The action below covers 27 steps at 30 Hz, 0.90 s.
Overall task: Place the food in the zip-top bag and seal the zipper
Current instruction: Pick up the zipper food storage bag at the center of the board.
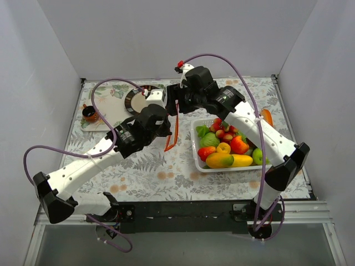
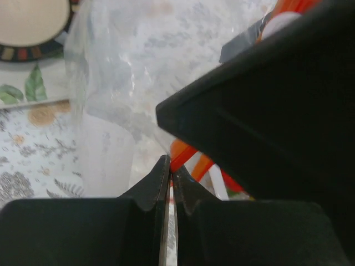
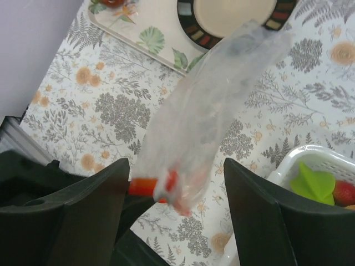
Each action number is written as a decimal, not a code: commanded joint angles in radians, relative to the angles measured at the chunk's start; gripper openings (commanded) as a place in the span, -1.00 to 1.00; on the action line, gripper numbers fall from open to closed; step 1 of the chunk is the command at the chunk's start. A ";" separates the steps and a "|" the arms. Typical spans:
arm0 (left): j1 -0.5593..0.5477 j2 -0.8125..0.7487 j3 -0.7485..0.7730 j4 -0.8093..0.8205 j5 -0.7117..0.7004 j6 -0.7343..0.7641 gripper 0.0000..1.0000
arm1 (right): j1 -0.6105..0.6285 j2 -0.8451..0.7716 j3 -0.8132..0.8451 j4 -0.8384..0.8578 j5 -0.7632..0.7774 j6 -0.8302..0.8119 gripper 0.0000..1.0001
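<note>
The left pincer (image 2: 169, 178) is pressed together on the clear zip-top bag (image 2: 125, 77) beside its orange-red zipper (image 2: 186, 156), holding it above the desk (image 1: 150, 172), just left of the white basket (image 1: 195, 158). The right pincer (image 3: 176, 183) stands wide apart around the hanging bag (contact unclear). The food (image 1: 227, 148) lies in the basket

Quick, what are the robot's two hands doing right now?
Left gripper: closed, pinching the zip-top bag.
Right gripper: open, holding nothing.
</note>
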 commanded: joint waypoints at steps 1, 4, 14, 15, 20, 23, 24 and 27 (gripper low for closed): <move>0.067 0.034 0.093 -0.339 0.178 -0.183 -1.00 | 0.062 -0.126 -0.027 0.127 0.174 -0.042 0.55; 0.183 0.002 0.066 -0.319 0.413 -0.196 -1.00 | 0.066 -0.237 -0.172 0.229 0.234 -0.023 0.61; 0.288 -0.083 0.055 -0.298 0.519 -0.278 -1.00 | 0.071 -0.462 -0.531 0.421 0.247 0.027 0.65; 0.306 -0.097 0.049 -0.288 0.537 -0.280 -1.00 | 0.071 -0.493 -0.570 0.475 0.249 0.035 0.65; 0.470 -0.174 0.035 -0.223 0.701 -0.295 -1.00 | 0.069 -0.529 -0.717 0.553 0.200 0.026 0.59; 0.547 -0.177 0.087 -0.164 0.796 -0.338 -1.00 | 0.069 -0.561 -0.759 0.596 0.200 0.009 0.43; 0.564 -0.165 0.101 -0.131 0.821 -0.358 -1.00 | 0.069 -0.599 -0.809 0.622 0.200 0.003 0.41; 0.619 -0.150 0.118 -0.039 0.925 -0.444 -1.00 | 0.069 -0.674 -0.896 0.720 0.177 -0.039 0.41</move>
